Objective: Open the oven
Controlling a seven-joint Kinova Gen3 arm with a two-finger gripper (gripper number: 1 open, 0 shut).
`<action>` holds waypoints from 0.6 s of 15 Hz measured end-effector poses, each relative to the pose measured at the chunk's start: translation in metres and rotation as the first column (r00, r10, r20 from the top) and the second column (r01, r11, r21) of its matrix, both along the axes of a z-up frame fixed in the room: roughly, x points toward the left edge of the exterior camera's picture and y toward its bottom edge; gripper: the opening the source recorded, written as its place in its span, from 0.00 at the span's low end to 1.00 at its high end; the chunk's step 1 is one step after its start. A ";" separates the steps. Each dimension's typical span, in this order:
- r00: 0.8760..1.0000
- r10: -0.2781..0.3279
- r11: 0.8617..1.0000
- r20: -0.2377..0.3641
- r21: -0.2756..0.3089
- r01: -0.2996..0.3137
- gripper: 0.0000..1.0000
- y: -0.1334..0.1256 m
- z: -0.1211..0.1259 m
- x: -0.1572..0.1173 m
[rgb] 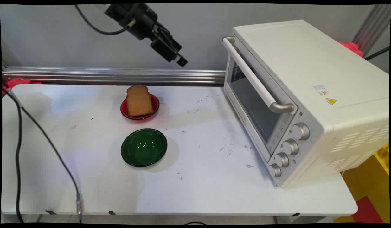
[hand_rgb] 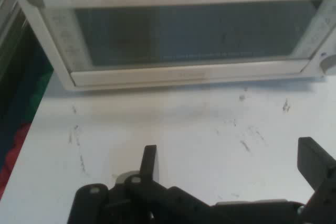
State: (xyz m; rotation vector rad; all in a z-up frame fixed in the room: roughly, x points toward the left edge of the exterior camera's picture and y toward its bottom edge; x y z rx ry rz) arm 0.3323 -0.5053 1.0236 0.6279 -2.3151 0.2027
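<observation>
Main view shows the black two-finger tool hanging high in the air near the wall, above the white tabletop, holding nothing. Hand view shows its two fingers spread wide apart, with bare tabletop between them. Below the tool, a brown slice of toast sits on a small red round plate. Just in front of that plate is a dark green round bowl, with nothing in it. On the right stands a big cream-white toaster oven with its glass door shut, a long silver handle and four silver knobs.
</observation>
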 end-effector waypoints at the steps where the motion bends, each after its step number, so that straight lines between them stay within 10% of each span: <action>1: 1.000 0.000 1.000 0.002 0.004 0.000 1.00 -0.002 0.001 -0.004; 9: 0.999 0.033 0.999 0.028 0.040 -0.034 1.00 -0.034 0.009 -0.063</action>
